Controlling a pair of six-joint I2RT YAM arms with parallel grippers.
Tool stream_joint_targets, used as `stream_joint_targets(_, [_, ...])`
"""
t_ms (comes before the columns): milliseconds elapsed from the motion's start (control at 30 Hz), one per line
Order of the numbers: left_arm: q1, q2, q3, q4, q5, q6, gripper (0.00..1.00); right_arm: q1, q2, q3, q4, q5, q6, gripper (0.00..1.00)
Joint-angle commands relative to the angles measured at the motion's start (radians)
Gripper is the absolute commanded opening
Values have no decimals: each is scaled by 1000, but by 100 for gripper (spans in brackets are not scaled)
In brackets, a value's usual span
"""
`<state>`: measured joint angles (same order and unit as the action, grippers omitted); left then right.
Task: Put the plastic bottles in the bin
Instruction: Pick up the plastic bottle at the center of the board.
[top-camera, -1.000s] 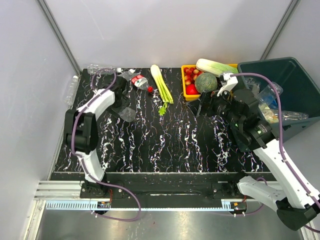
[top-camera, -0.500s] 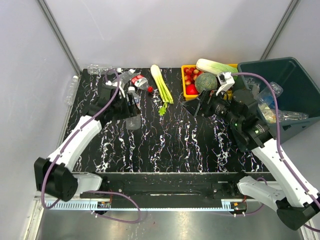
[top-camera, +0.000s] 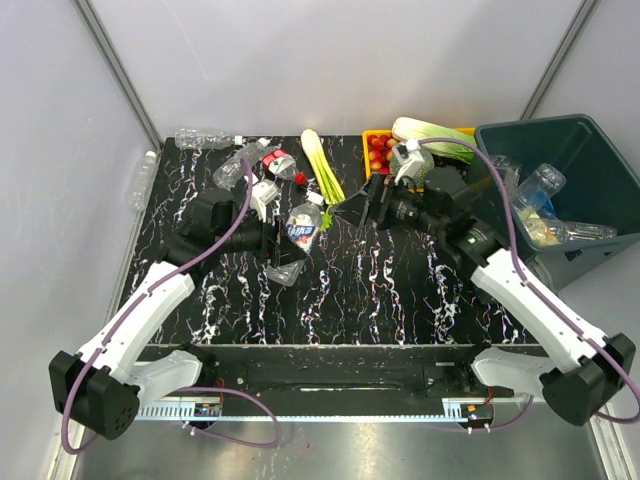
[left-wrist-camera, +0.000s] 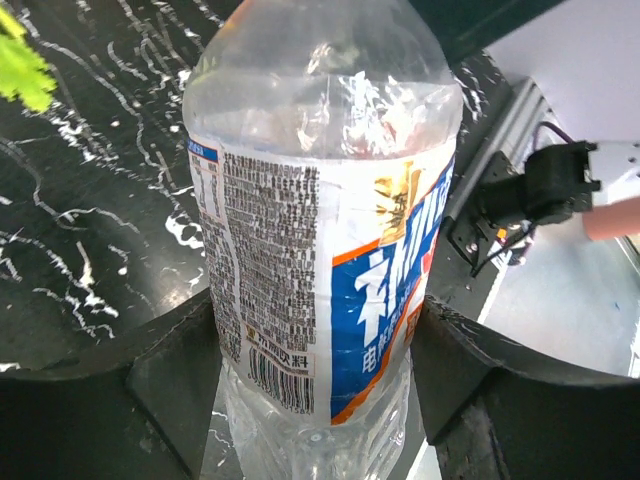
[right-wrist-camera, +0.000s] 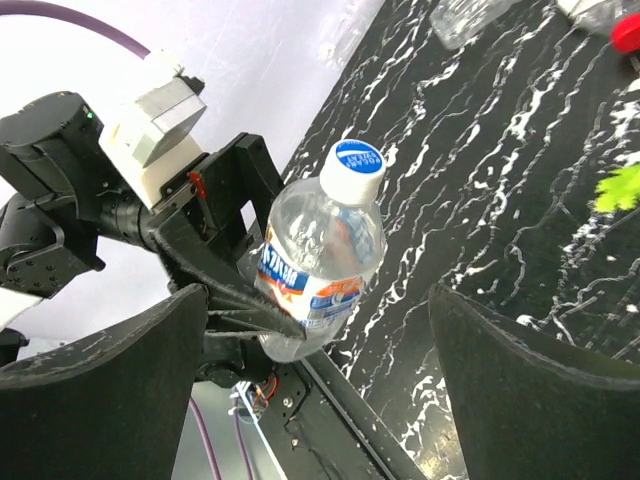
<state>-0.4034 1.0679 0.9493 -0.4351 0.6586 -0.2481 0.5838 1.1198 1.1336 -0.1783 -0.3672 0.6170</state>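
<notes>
From above, the left pincer (top-camera: 288, 245) is closed round the lower body of a blue-labelled water bottle (top-camera: 304, 224). It holds the bottle tilted over the middle of the black marbled table (top-camera: 360, 300), cap toward the far edge. The right pincer (top-camera: 368, 205) is just beside it on the right, jaws spread wide with nothing between them — apart from the bottle. The teal-grey bin (top-camera: 600, 160) stands at the far right corner with several clear bottles (top-camera: 540, 190) already inside. More lie on the table near the far left corner: a red-labelled bottle (top-camera: 280, 162), a crumpled clear bottle (top-camera: 232, 168) and a long clear bottle (top-camera: 205, 137) along the far edge. Celery stalks (top-camera: 322, 165) lie just right of them, and a yellow tray (top-camera: 366, 152) of red vegetables sits between the celery and the bin.

On the left wrist view the held bottle fills the frame. Its label is white with blue and orange print and a barcode, and both black fingers (left-wrist-camera: 170, 370) press against its sides.

On the right wrist view two dark fingers (right-wrist-camera: 100, 400) stand far apart at the bottom corners, empty. Ahead is the held bottle — its blue cap (right-wrist-camera: 357, 160) toward the camera, its body clamped in the left pincer.
</notes>
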Motion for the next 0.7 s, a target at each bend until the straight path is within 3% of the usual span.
stream_joint_targets(0, [-9, -28, -9, 110, 143, 33, 25, 50, 84, 18, 129, -42, 29, 95])
stream_joint_targets(133, [-35, -42, -27, 121, 153, 32, 26, 91, 162, 40, 206, -15, 44, 90])
stream_joint_targets(400, [-37, -69, -49, 167, 185, 7, 27, 136, 159, -38, 369, 114, 99, 78])
stream_joint_targets(667, [-37, -72, -49, 157, 145, 1, 29, 143, 152, -63, 401, 166, 144, 43])
